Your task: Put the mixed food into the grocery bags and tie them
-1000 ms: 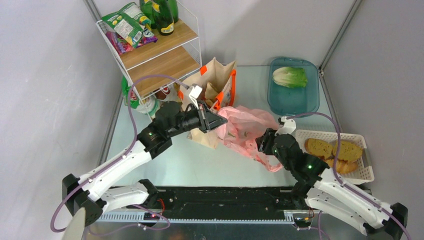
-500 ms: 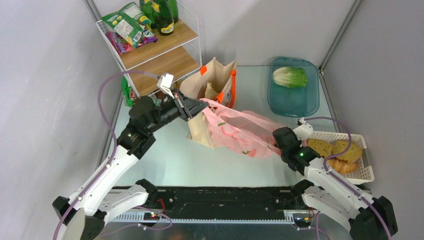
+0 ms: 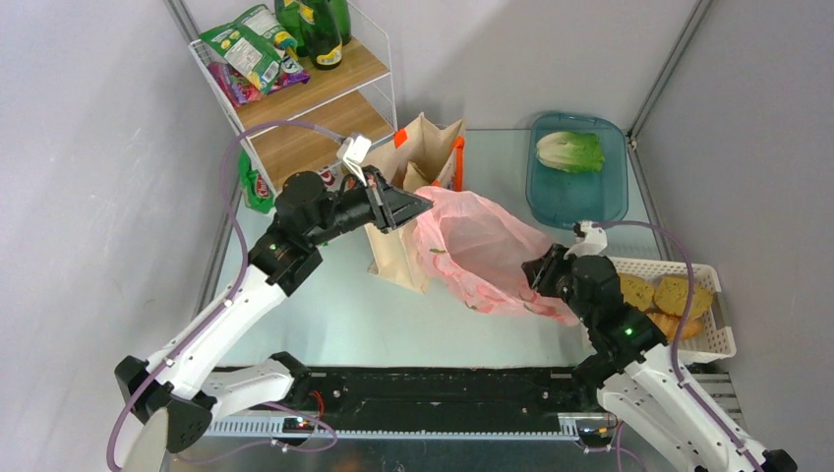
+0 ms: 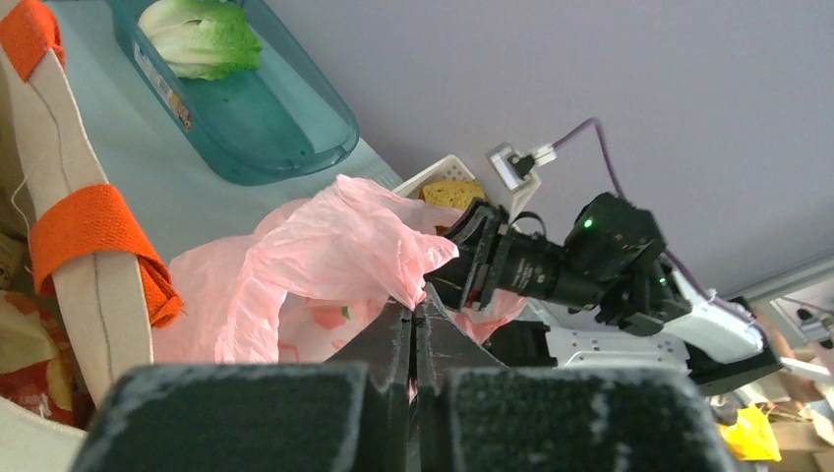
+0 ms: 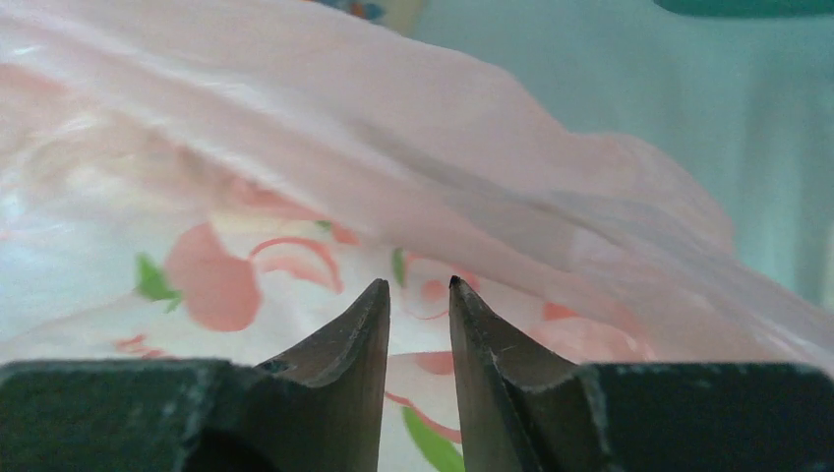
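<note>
The pink bag [image 3: 482, 246] is open! Half a second ago it was pulled into a taut, flat band between the two arms; now its mouth balloons into a round pouch facing up over the surface [image 3: 334, 315]. The left hand [image 3: 421, 204] is pressed together on the bag's far rim, pinching the film and holding it up just in front of the tote [image 3: 423, 147]. It has swung back toward the middle since that stretch.

The right hand [image 3: 536, 273] has come in closer to the near rim. In its wrist view the fingertips [image 5: 372, 300] stand slightly apart with the printed film beyond them, and nothing is clearly caught in the gap, so it looks to have given up its hold.

Judging by this, there is now room to load. But no food is in yet: the lettuce [image 3: 570, 150] lies in the teal tray [image 3: 551, 202], and the bread rolls [image 3: 671, 293] sit in the white basket [image 3: 715, 344] just beside the right arm.
</note>
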### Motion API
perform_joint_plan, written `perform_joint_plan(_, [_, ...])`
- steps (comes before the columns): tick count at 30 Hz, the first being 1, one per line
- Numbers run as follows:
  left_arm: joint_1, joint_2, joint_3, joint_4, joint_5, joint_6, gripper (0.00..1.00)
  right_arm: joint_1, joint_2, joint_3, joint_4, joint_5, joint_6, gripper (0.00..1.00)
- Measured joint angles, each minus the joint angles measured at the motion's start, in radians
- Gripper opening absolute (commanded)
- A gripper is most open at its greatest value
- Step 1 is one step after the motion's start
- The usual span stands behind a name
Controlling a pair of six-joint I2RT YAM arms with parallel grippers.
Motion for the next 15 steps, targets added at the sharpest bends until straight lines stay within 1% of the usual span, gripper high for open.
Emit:
perform_joint_plan(5, [-0.015, -0.002, -0.009, -0.001, -0.011, 0.047, 0.00, 0.000, 0.034, 0.077, 0.048, -0.174, -0.060, 0.34])
perform_joint_plan(8, [-0.024, -0.002, -0.023, -0.024, -0.037, 0.069, 0.00, 0.000, 0.050, 0.118, 0.078, -0.231, -0.068, 0.41])
perform_joint_plan(11, [-0.041, -0.002, -0.044, -0.054, -0.069, 0.090, 0.00, 0.000, 0.051, 0.147, 0.098, -0.254, -0.077, 0.50])
perform_joint_plan(15, [-0.087, -0.001, -0.077, -0.087, -0.121, 0.116, 0.00, -0.001, 0.054, 0.222, 0.091, -0.222, -0.104, 0.55])
